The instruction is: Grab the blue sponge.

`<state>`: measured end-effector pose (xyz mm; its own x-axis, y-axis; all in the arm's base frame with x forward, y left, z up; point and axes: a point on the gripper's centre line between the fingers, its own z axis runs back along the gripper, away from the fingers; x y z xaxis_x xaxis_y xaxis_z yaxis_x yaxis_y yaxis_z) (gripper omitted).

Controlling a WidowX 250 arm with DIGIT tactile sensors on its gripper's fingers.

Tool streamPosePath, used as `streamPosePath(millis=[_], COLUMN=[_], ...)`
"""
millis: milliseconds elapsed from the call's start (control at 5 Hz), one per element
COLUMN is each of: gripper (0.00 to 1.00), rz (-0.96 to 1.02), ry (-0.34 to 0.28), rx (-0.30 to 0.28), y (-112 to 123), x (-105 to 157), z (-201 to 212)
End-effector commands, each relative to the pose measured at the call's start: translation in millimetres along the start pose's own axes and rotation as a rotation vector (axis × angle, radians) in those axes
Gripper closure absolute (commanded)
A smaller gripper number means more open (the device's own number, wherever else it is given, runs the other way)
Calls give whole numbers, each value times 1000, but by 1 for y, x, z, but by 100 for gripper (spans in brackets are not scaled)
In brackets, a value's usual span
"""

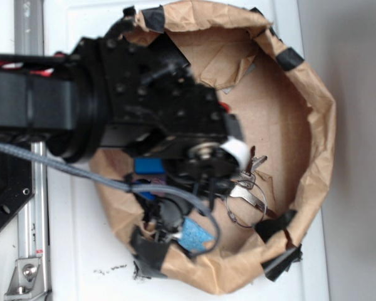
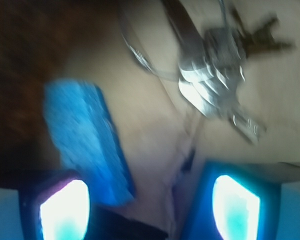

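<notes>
Blue sponge (image 1: 196, 235): light blue, speckled; brown paper bin wall (image 1: 318, 135), black tape patches (image 1: 289, 59) on rim; keys (image 1: 245, 188) silver; black arm (image 1: 113, 100); gripper (image 2: 150, 205) pads glowing cyan-white; white tabletop (image 1: 75, 263).

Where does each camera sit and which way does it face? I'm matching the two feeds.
Exterior: overhead, looking down on the paper-lined bin; the black arm covers its left part.
Wrist: on the arm, looking down between the fingers at the bin floor.
Shared: the blue sponge and the keys.
</notes>
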<state>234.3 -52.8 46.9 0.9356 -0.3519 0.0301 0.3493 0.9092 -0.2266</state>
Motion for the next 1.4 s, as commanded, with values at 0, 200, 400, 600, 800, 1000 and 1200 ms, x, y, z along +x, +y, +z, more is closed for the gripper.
streamPosePath(millis=[0, 200, 400, 600, 800, 1000, 1200], gripper=[0, 0, 0, 0, 0, 0, 0], rz=[-69, -126, -204, -232, -280, -305, -360], ry=[-30, -65, -60, -52, -21, 6, 38], rx=[-28, -134, -125, -120, -143, -155, -117], y=[-21, -26, -36, -40, -42, -45, -58], x=[10, 16, 24, 29, 30, 22, 13], z=[-10, 8, 19, 19, 12, -2, -20])
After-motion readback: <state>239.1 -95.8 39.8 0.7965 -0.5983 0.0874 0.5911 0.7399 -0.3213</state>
